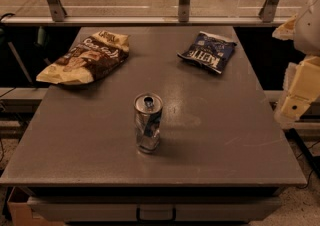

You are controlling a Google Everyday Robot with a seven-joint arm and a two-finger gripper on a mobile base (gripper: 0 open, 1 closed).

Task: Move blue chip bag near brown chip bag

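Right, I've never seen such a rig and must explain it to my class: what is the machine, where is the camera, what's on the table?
A mobile robot with one arm; its two-finger gripper is the pale shape at the right edge, beside the table, touching nothing there. One camera looks down over the grey table. On it: a brown chip bag back left, a smaller blue chip bag back right, a dented can upright in the middle. None is held.

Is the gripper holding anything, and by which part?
Nothing. The gripper is beside the table, at the view's right edge; the blue chip bag lies untouched.
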